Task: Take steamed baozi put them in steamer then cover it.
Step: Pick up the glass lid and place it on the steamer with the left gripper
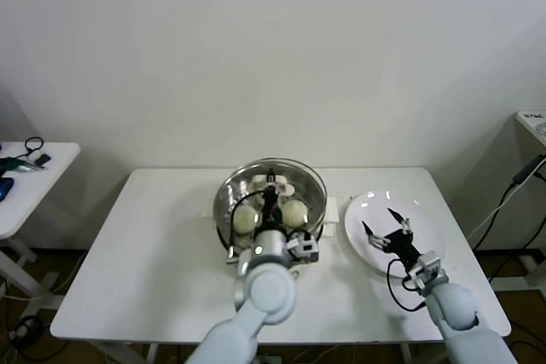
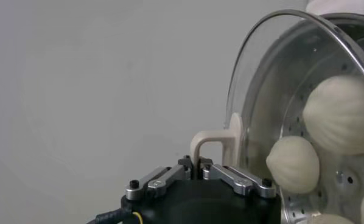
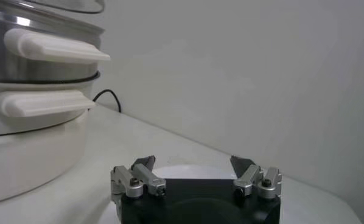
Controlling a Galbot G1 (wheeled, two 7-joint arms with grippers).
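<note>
- Looking down from the head view, the steamer (image 1: 232, 195) sat at the middle of a white table (image 1: 145, 253), with the cover (image 1: 294, 170) held just above it and the steamed baozi (image 1: 293, 213) visible through the glass.
- The left gripper (image 1: 271, 196) was over the centre of the pot, closed on the cover's cream-white bar handle (image 2: 213, 141); in the left wrist view the handle rose straight out from between the two fingers, which were drawn close around it.
- At least three buns showed through the glass in that wrist view, resting on the perforated tray; whether all four were inside could not be told.
- The cover appeared centred over the pot's rim, so the relation that mattered was directly below the left gripper: the lid's rim against the steamer's rim, with the handle's long axis running away from the robot. The lid was not yet seated.
- The right gripper (image 1: 386, 228) hovered over a white plate (image 1: 426, 249) just beside the steamer on the robot's right, fingers spread wide and holding nothing; no bun was visible on the plate.
- The left arm was plainly the nearer one to the cover, so any release or final adjustment would probably fall to it.
</note>
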